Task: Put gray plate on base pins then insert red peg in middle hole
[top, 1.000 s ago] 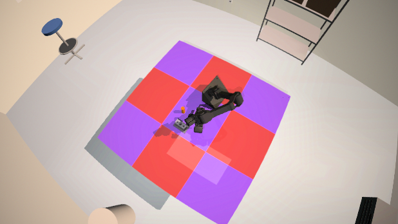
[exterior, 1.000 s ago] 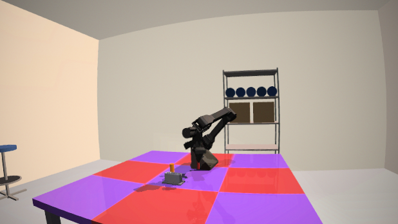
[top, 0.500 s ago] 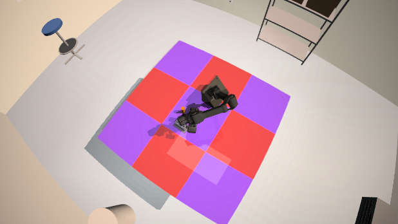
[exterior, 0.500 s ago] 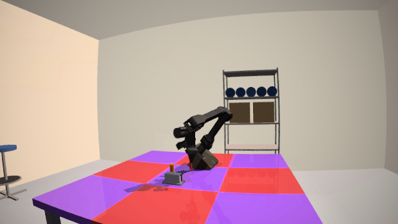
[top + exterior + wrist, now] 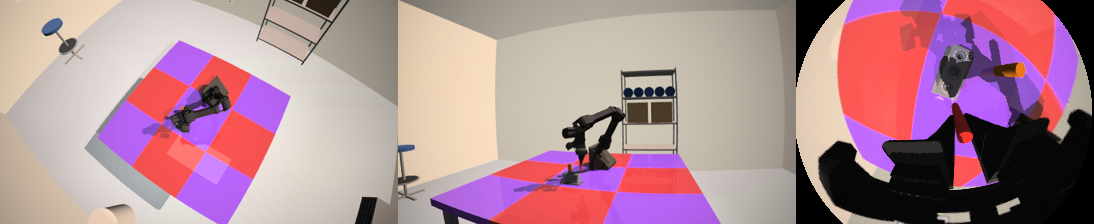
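The gray plate (image 5: 942, 88) lies flat on the base (image 5: 577, 183), with its middle hole dark and uncovered in the wrist view. The arm's shadow covers much of its top. In the top view the arm hides the plate and base. My gripper (image 5: 581, 163) (image 5: 958, 117) is shut on the red peg (image 5: 581, 168) (image 5: 964, 131), which points down from the fingertips. The peg is in the air, above and to the side of the plate, apart from it. In the wrist view its lower end shows just below the plate's near end.
An orange peg (image 5: 183, 108) (image 5: 570, 167) (image 5: 1011, 70) stands upright on the checkered table (image 5: 199, 180) (image 5: 655, 181), near the base. In the wrist view it is right of the plate. The arm's own mount (image 5: 217, 82) (image 5: 606, 161) is behind the gripper.
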### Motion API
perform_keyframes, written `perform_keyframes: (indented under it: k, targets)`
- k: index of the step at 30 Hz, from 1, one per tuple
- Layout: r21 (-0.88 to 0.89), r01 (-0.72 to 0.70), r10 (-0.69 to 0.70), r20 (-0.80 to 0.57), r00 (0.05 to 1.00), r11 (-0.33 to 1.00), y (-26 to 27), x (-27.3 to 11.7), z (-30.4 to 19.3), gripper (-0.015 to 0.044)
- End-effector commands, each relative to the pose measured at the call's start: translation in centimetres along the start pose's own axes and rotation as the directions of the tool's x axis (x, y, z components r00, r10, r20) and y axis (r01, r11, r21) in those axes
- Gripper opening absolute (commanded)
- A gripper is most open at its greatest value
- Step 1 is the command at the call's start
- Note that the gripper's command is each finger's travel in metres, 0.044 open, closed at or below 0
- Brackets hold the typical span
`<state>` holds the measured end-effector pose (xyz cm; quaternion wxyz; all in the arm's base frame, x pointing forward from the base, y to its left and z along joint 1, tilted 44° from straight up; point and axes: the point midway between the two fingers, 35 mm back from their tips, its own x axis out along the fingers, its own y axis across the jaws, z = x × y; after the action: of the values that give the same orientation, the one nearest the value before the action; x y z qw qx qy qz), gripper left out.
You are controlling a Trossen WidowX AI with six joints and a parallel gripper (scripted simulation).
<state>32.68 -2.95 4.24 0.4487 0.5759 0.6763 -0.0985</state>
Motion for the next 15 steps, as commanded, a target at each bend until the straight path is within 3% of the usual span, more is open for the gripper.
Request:
perform_keyframes:
  k: [1, 15]
  targets:
    - [-0.01, 0.002, -0.002, 0.006, 1.0, 1.0, 0.0, 0.0, 1.4, 0.0]
    - [-0.014, -0.002, 0.002, 0.003, 1.0, 1.0, -0.9, 0.3, 5.6, 0.0]
